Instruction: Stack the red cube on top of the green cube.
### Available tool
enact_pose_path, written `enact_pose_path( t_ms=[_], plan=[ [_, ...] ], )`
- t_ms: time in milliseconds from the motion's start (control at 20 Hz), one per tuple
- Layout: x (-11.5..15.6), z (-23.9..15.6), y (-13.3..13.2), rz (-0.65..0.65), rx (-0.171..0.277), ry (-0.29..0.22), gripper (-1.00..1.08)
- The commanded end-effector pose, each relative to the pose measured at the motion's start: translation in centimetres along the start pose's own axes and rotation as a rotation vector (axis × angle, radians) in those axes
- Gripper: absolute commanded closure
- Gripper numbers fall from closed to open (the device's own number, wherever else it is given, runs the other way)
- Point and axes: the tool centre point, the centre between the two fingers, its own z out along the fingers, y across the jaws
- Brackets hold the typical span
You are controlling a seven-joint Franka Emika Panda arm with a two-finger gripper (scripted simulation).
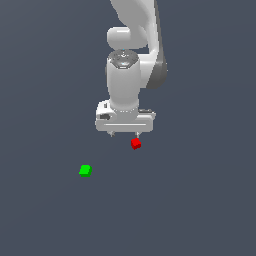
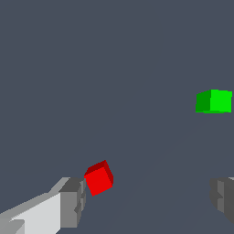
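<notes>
The tiny red cube (image 1: 135, 144) lies on the grey floor just below my white gripper (image 1: 126, 134), under the fingertip on the exterior view's right. In the wrist view the red cube (image 2: 99, 178) sits turned at an angle right beside one grey fingertip (image 2: 73, 201), at the edge of the gap and not centred in it. My gripper (image 2: 148, 201) is open wide and empty. The tiny green cube (image 1: 85, 170) lies apart, nearer the camera and to the exterior view's left. It also shows in the wrist view (image 2: 214, 101), beyond the other finger.
The arm's white links (image 1: 127, 75) rise above the gripper. The floor (image 1: 200, 200) is plain dark grey with nothing else on it in view.
</notes>
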Motion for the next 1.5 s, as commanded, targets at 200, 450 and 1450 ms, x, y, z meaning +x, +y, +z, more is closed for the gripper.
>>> enact_pose_path(
  t_ms=[200,450,1450],
  plan=[
    [-0.2,0.4,-0.2,-0.015,0.001,-0.001,-0.92],
    [-1.0,2.0,-1.2,-0.076,0.004,-0.008,-0.92],
    [-7.0,11.5,-5.5,-0.431,0.02,-0.044,-0.92]
  ],
)
